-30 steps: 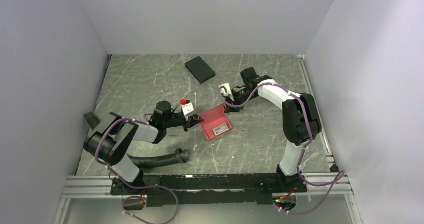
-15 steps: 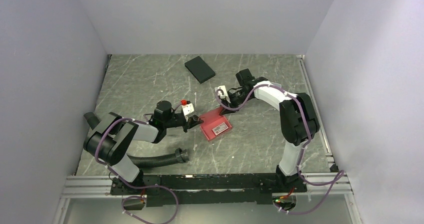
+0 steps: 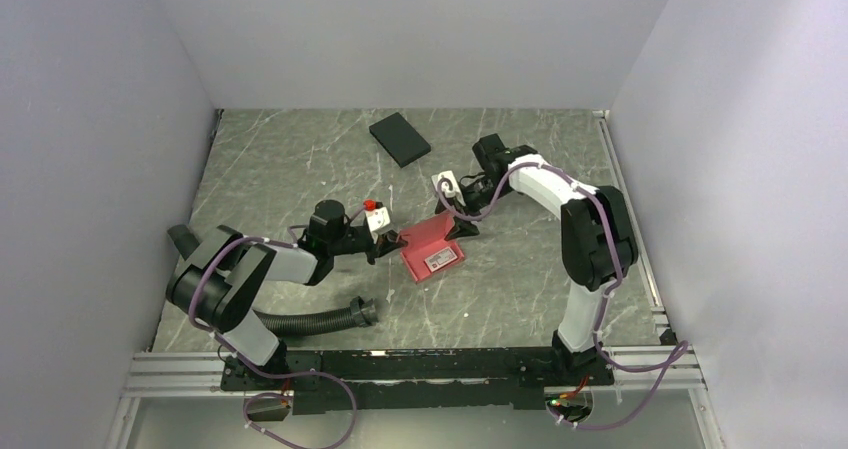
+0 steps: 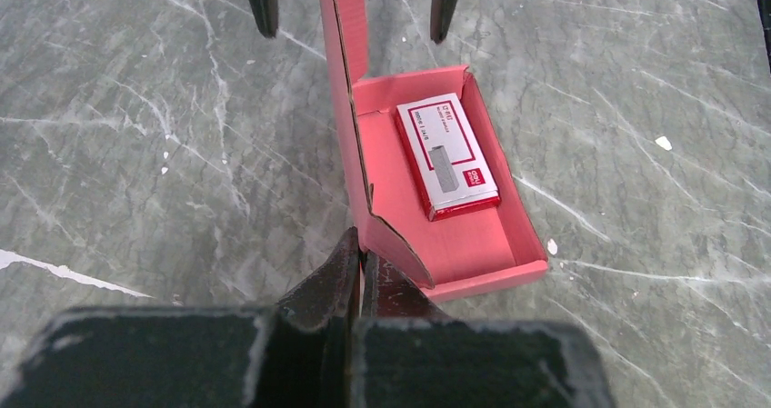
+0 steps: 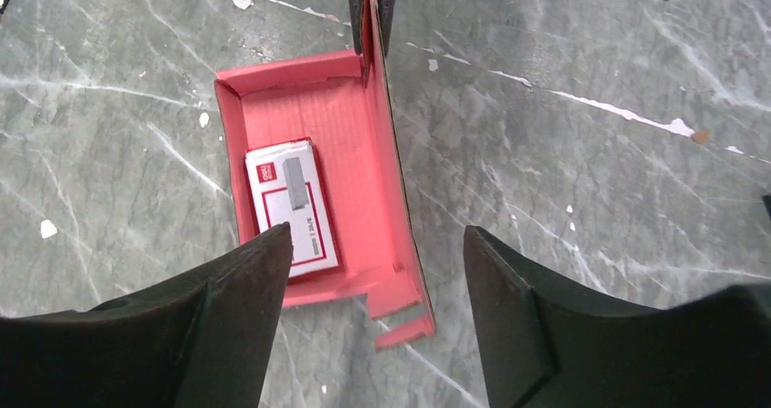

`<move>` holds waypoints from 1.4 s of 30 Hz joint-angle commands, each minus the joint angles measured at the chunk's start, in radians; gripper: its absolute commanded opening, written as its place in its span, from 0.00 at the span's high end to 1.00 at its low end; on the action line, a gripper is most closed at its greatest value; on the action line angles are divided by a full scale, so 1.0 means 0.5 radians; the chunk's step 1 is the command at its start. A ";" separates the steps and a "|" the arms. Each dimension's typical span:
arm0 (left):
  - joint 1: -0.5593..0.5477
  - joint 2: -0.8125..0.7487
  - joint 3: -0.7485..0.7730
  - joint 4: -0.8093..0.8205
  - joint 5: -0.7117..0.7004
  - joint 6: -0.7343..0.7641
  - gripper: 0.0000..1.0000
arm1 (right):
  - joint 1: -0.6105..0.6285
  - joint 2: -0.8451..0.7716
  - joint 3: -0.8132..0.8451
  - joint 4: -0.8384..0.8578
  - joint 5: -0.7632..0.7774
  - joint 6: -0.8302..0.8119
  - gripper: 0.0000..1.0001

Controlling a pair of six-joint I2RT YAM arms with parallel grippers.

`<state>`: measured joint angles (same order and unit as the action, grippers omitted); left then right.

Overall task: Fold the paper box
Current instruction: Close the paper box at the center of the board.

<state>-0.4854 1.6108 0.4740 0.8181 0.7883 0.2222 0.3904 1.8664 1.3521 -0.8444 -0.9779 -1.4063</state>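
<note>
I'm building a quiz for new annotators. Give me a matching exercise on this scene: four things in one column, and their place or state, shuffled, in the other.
Things:
1. paper box
2. small red-and-white carton
3. black flat box
4. right gripper

Places or states:
A. open, fingers on either side of an upright flap
B. lying inside the paper box
C. by itself at the far side of the table
D. flap corner pinched by the shut left gripper

Pairs: 1-D, 2-B, 3-C, 4-A
</note>
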 commanded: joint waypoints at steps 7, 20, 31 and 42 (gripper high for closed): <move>-0.010 -0.120 0.087 -0.241 0.037 0.191 1.00 | -0.216 -0.243 0.136 -0.404 -0.061 -0.403 0.24; -0.009 -0.101 0.115 -0.270 0.129 0.215 1.00 | -0.148 -0.062 -0.013 0.147 0.174 -0.506 0.38; -0.014 -0.092 0.134 -0.299 0.126 0.230 1.00 | -0.081 0.038 0.008 0.063 0.072 -0.622 0.45; -0.014 -0.086 0.141 -0.299 0.126 0.228 1.00 | 0.010 0.085 0.084 -0.004 0.066 -0.561 0.53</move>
<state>-0.4862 1.5730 0.5129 0.6746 0.8185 0.3019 0.3626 1.8896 1.3441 -0.8295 -0.8989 -1.6890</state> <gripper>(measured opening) 0.022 0.512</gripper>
